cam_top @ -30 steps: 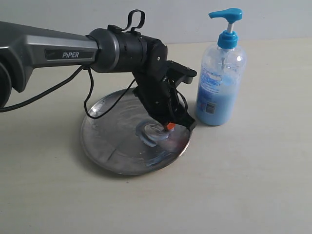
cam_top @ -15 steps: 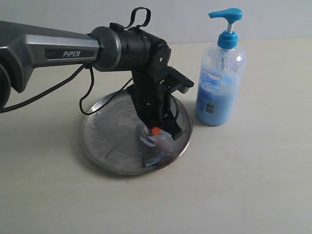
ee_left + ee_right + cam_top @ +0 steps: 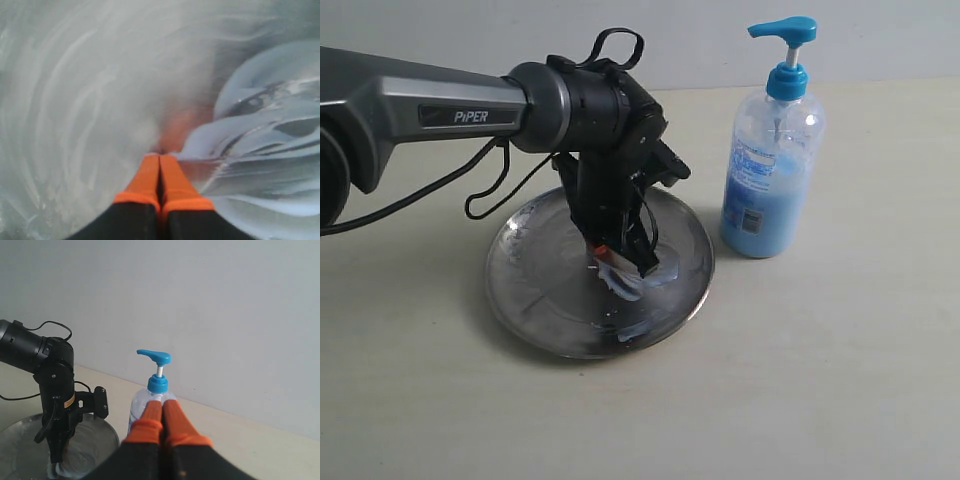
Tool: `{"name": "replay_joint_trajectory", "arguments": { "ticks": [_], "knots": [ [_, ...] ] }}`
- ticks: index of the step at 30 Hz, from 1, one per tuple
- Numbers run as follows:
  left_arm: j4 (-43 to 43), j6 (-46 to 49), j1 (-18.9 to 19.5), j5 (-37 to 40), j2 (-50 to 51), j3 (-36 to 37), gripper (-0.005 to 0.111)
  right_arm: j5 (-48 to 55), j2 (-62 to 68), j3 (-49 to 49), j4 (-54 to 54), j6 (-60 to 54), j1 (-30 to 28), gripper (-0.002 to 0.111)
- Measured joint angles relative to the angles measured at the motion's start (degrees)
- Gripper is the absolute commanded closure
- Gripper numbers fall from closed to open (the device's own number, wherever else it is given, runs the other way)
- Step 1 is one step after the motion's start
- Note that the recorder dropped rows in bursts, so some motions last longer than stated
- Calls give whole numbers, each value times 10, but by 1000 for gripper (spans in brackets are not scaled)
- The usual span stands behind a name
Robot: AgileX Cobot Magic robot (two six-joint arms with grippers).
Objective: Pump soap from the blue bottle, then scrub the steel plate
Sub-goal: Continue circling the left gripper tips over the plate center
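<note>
Soap (image 3: 265, 145) lies touching the left pincer (image 3: 159, 161).

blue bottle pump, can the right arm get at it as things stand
Probably yes: the right gripper faces the pump head with nothing between, and the left gripper is down on the steel plate beside the blue bottle.

The steel plate (image 3: 535, 285) lies flat at the left of the scene, round, shallow and low-rimmed, its shiny surface streaked with swirls; a glossy, pale-blue smear of soap (image 3: 632, 290) sits right of its centre; the blue bottle (image 3: 770, 180) stands upright just right of the plate, nozzle pointing left, about half full.
</note>
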Motion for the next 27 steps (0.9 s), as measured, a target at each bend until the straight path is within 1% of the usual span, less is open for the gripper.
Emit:
{"name": "replay_joint_trajectory", "arguments": {
  "ticks": [10, 14, 22, 27],
  "knots": [
    [-89, 3, 4, -23, -2, 0, 106, 0, 0, 0, 0, 0, 0, 108],
    [-117, 21, 6, -23, -3, 0, 106, 0, 0, 0, 0, 0, 0, 108],
    [-133, 32, 6, -21, -6, 0, 106, 0, 0, 0, 0, 0, 0, 108],
    [-151, 32, 6, -37, -14, 4, 106, 0, 0, 0, 0, 0, 0, 108]
  ]
}}
